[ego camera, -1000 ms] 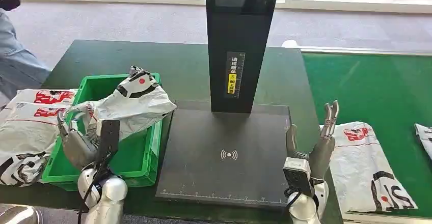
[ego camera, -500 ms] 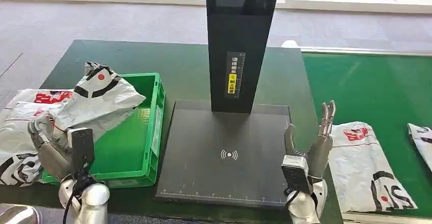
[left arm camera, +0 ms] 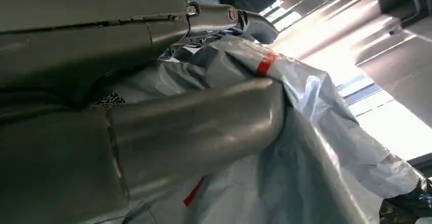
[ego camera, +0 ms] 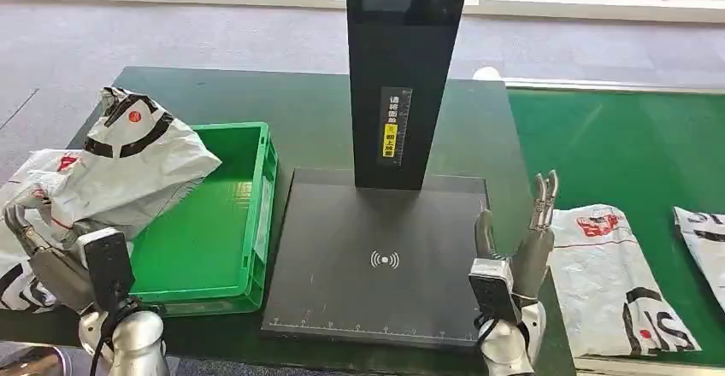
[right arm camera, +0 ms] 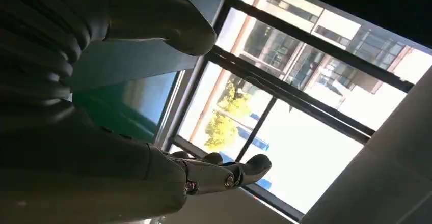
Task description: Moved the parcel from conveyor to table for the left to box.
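Leftward and outward the left hand (ego camera: 38, 252) has carried the white parcel (ego camera: 128, 167), which a second ago hung over the green crate (ego camera: 218, 222) and now sits above the crate's left wall. That hand grasps the parcel's lower edge, fingers wrapped into the plastic, thumb (left arm camera: 204, 122) pressed against it in the left wrist view. More white parcels (ego camera: 21, 222) lie on the table beneath and left of it. Beside the crate stands the black scanner stand (ego camera: 385, 248) with its upright column. At the stand's right edge the right hand (ego camera: 521, 248) is raised with fingers spread, holding nothing. Two parcels (ego camera: 611, 278) lie on the green conveyor (ego camera: 624, 145) to its right.
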You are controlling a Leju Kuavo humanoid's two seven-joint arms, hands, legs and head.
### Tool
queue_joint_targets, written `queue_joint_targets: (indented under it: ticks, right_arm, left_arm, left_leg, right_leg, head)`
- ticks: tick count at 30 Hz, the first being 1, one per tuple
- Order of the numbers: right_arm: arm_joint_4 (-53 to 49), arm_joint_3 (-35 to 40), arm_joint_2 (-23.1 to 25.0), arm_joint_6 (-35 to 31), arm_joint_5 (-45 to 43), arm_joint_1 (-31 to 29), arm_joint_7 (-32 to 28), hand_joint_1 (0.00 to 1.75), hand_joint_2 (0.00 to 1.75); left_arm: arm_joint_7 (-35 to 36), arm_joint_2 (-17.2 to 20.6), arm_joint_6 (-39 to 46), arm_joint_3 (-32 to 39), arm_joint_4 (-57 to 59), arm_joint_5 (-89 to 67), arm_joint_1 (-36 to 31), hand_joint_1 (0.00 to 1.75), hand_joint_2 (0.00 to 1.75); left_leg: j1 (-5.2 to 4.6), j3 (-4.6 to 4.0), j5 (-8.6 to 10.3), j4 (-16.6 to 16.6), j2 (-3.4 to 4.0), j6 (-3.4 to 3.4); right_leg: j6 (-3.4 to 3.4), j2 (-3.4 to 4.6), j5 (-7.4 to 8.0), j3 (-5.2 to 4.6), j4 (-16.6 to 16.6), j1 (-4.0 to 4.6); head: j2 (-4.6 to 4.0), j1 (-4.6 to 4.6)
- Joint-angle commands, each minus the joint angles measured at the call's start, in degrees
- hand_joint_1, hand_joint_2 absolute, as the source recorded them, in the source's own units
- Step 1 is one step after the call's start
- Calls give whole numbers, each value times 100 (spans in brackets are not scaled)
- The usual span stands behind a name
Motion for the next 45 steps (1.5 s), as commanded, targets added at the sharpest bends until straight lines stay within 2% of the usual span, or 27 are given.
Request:
queue_joint_targets:
  ticks: [1,18,34,35,36,37,38,39,42,43,45]
  right_arm:
    - [356,-298,79,35,3,-231,11,0,175]
    - [352,-318,88,49,15,-238,11,0,175]
    - [260,-443,143,95,84,-196,11,0,175]
    - [522,-687,219,-287,466,-288,11,0,175]
    - [695,-872,204,-387,622,-390,11,0,175]
    - [827,-966,213,-580,807,-447,11,0,175]
    - [985,-1650,375,-582,1490,-614,29,0,175]
    - [1146,-2627,706,-582,2559,-931,11,0,175]
    - [1379,-4151,870,-582,4096,-1483,11,0,175]
    - [1502,-4575,874,-582,4558,-1681,35,0,175]
    - [1592,-5282,843,-582,5474,-1986,251,0,175]
  left_arm:
    - [391,-280,-24,-474,-421,-659,87,0,175]
    - [452,-280,-24,-528,-457,-766,96,0,175]
    - [572,-280,-24,-968,-461,-1198,141,0,175]
    - [-139,-280,-24,-1283,-69,4,168,0,175]
    - [-324,-280,-24,-1572,167,457,167,0,175]
    - [-211,-280,-24,-1807,26,531,270,0,175]
    - [-571,-280,-26,-2370,525,1361,157,0,175]
    - [-571,-238,-219,-2584,476,1625,153,0,175]
    - [-571,-128,-545,-2900,302,2024,243,0,175]
    - [-571,-80,-638,-2971,252,2153,261,0,175]
    - [-571,-11,-662,-3064,195,2303,284,0,175]
  left_leg:
    - [0,17,-3,-10,4,4]
    - [-2,7,-1,-4,2,2]
    - [-4,21,-5,-12,6,3]
    - [-3,21,-4,-13,6,3]
    - [-5,25,-2,-16,-5,5]
    - [-5,18,0,-11,-8,3]
    - [-7,28,2,-20,-11,5]
    - [-7,46,4,-37,-9,7]
    - [-11,14,10,-13,-36,10]
    - [-9,10,4,-6,-14,7]
    - [-9,22,8,-18,-14,10]
  right_leg:
    - [-1,-6,-1,21,-16,1]
    - [0,-2,-1,8,-6,-1]
    - [-1,-2,-2,24,-16,-2]
    - [-1,-2,-2,23,-16,-1]
    - [0,-12,-3,31,-21,-3]
    - [2,-12,-2,22,-12,-4]
    - [2,-17,-1,36,-24,-5]
    - [1,-20,2,56,-45,-5]
    - [7,-42,0,28,-20,-10]
    - [5,-20,1,13,-10,-10]
    - [9,-22,9,29,-27,-8]
  head:
    - [0,0]
    - [0,2]
    - [-2,2]
    - [0,2]
    - [-2,2]
    - [0,0]
    - [0,2]
    - [-2,0]
    - [-2,0]
    - [-2,0]
    - [-2,0]
